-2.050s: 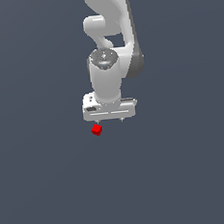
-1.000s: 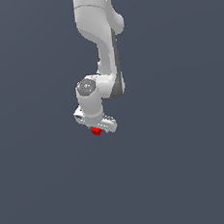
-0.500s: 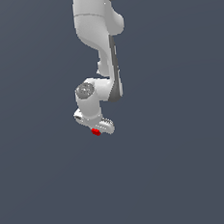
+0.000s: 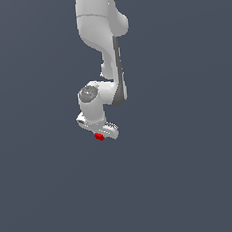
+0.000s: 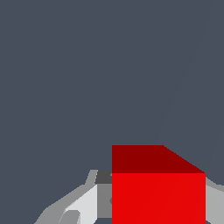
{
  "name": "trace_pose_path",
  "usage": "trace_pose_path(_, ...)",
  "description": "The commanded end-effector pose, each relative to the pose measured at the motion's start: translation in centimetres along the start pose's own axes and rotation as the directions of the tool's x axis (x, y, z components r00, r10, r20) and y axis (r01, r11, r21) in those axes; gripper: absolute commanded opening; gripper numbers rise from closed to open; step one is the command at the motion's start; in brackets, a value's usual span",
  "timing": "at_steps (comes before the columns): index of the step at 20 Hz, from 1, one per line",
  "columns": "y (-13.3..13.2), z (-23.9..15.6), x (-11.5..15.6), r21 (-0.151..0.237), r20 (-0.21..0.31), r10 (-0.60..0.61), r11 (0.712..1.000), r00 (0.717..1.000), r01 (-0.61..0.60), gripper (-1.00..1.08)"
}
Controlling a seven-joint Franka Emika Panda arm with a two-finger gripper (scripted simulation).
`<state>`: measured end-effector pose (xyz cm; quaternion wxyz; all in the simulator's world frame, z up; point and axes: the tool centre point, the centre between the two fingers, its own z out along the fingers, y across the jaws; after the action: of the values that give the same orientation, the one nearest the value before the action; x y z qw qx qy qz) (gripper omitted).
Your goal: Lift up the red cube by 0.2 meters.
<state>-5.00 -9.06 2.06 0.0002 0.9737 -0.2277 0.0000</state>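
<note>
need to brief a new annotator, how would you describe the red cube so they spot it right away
Follow the white robot arm down to its lowest end, the pincer. The red cube sits right there between the fingers. It is the only bright red thing against the plain dark grey background, and much smaller than the pincer.

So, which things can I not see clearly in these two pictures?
- Red cube, exterior view: partly hidden under the gripper; a good part still shows.
- Red cube, wrist view: its lower part is cut off by the picture's edge.
- Fingers, wrist view: the cube covers them, so contact cannot be confirmed.
- Arm, exterior view: its upper part is cut off by the top edge.
</note>
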Motion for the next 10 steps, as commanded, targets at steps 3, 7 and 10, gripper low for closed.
trace_pose_path(3, 0.0, -0.4, 0.0, 0.000, 0.000, 0.000, 1.000, 1.000, 0.000, -1.00)
trace_pose_path(7, 0.0, -1.7, -0.1, 0.000, 0.000, 0.000, 1.000, 1.000, 0.000, -1.00)
trace_pose_path(10, 0.0, -3.3, -0.1, 0.000, 0.000, 0.000, 1.000, 1.000, 0.000, -1.00)
